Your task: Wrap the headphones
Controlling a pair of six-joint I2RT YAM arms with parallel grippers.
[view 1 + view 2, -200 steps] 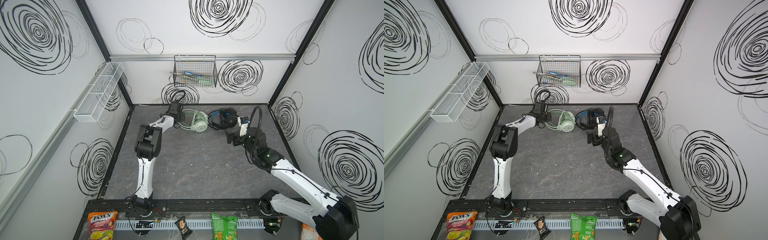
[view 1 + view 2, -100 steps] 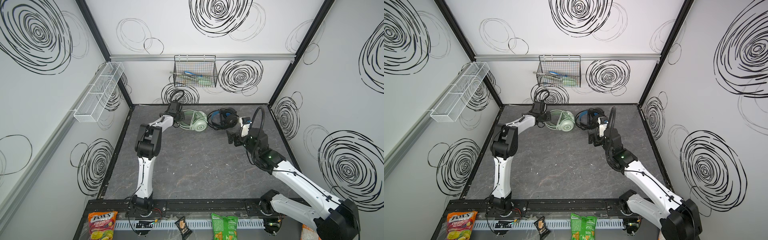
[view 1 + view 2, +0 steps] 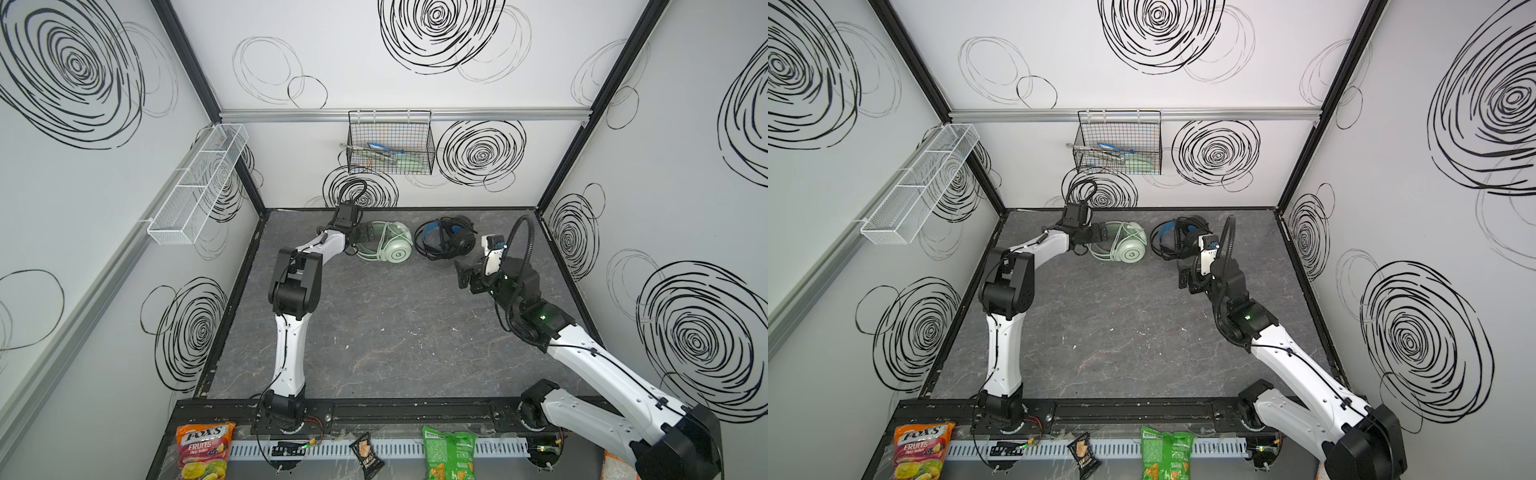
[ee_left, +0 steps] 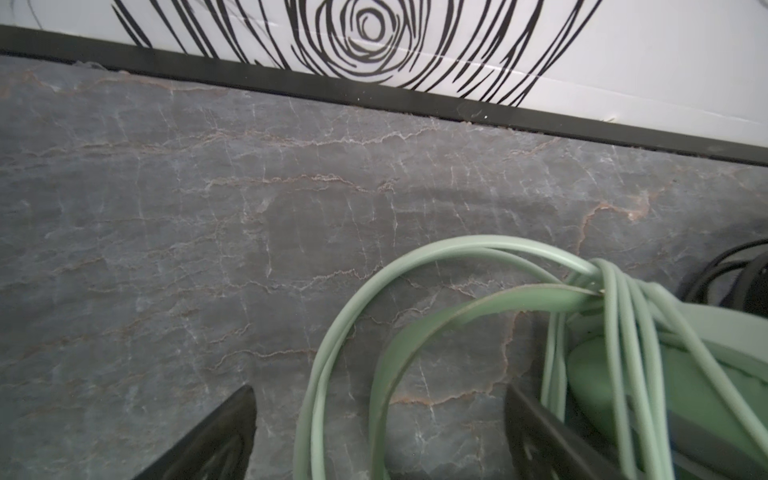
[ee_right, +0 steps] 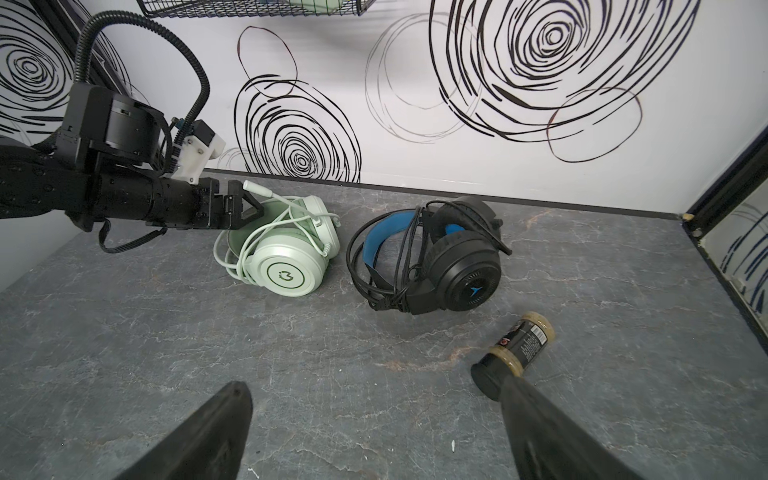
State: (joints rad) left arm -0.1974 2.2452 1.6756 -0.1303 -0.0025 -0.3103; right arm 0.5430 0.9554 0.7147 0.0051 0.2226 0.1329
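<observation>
**Headsets at far wall, both pincers wide**

**Position.** The mint-green headset [image 5: 291, 270] and the black headset [image 5: 457, 266] lie side by side on the surface [image 5: 208, 332], close to the far wall. The green one is on the left, with a small gap between them. Each has its cable wound over band and cups.

**Pincers.** The left pincer [image 4: 378, 390] stands wide at the far-left side of the green headset. The headband passes between its jaws and nothing is gripped. The right pincer [image 5: 372, 386] is also wide and empty, nearer than the black headset and apart from it.

**Risks, as judged.**
- The pale cable [image 5: 245, 245] ends in a plug [image 5: 257, 190] lying loose against the left pincer. Drawing that arm back could snag it and drag the turns off.
- Closing the left pincer here would catch the headband and shift the set.
- The black cable [image 5: 384, 303] looks slack and could slip off if nudged.
- A spice jar [image 5: 521, 345] lies on its side near the right pincer and could roll if knocked.

**Count.**
- Headsets: two.
- Pincers: two.
- Spice jars: one.
- Wire basket [image 3: 428, 141] on the far wall: one.
- Mesh shelf [image 3: 195, 187] on the left wall: one.
</observation>
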